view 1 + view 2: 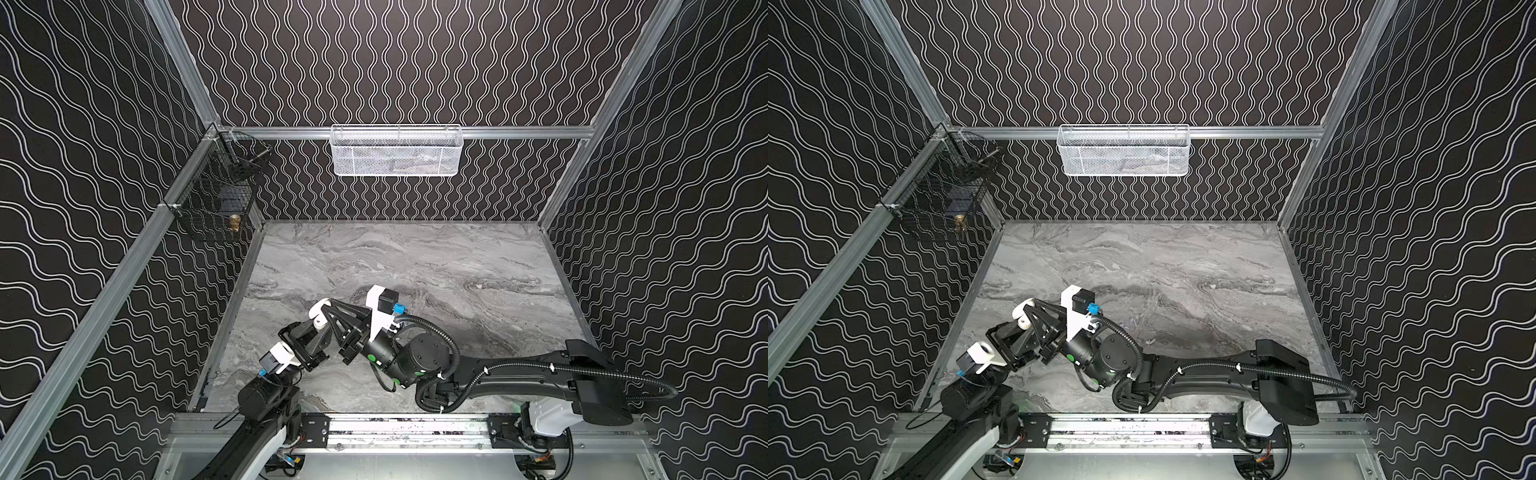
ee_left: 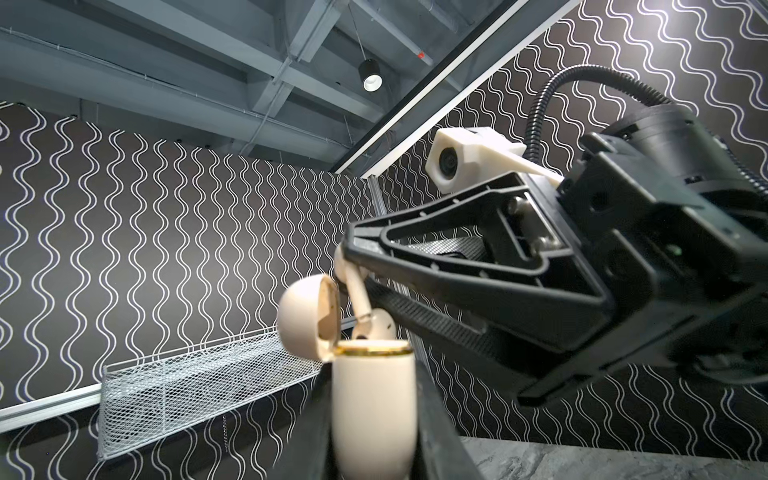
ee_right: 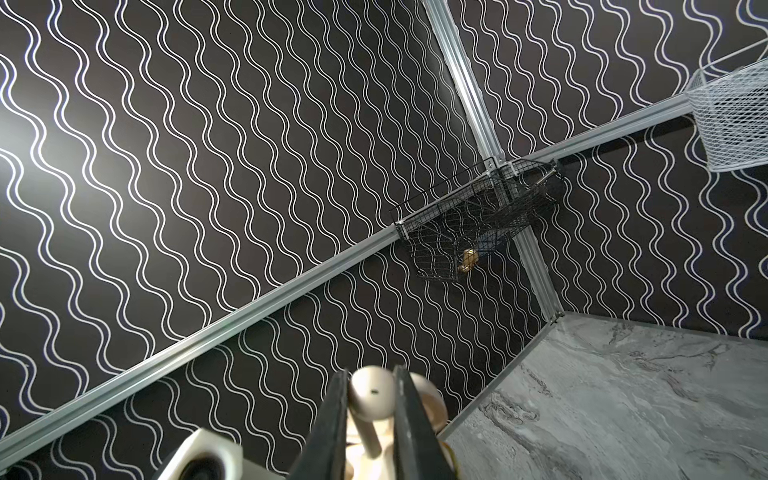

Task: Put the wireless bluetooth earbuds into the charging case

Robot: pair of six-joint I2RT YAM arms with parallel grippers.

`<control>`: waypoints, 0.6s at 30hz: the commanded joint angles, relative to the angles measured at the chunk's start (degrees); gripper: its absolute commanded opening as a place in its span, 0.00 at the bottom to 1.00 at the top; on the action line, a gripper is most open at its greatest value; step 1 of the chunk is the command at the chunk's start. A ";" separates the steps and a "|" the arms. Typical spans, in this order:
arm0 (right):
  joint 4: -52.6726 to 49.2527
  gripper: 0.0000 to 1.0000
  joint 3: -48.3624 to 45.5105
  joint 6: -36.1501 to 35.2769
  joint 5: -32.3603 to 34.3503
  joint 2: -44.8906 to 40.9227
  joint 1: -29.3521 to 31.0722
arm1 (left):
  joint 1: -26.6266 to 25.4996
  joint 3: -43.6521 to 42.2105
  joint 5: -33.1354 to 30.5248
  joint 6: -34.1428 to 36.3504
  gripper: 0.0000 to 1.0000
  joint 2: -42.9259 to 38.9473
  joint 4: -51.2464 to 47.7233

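My left gripper (image 2: 374, 386) is shut on the cream charging case (image 2: 372, 436), held upright off the table with its lid (image 2: 305, 318) hinged open. My right gripper (image 3: 371, 378) is shut on a white earbud (image 3: 372, 401), pinching its head, and the stem (image 2: 358, 297) points down at the case's mouth. A second rounded white piece (image 2: 380, 328) sits at that mouth. In both top views the two grippers meet at the case (image 1: 319, 316) (image 1: 1022, 316), left of the table's middle. Small loose earbuds (image 1: 1149, 341) lie on the table behind the right arm.
The grey marble table (image 1: 457, 270) is walled in by patterned panels. A white mesh basket (image 1: 395, 151) hangs on the back rail. A black wire basket (image 1: 216, 199) hangs in the back left corner. The right arm (image 1: 519, 370) stretches across the front.
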 commanded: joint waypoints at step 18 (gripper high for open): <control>-1.58 0.07 3.40 -0.74 1.74 4.32 0.18 | 0.02 -2.89 -3.94 -3.61 0.00 -0.32 2.32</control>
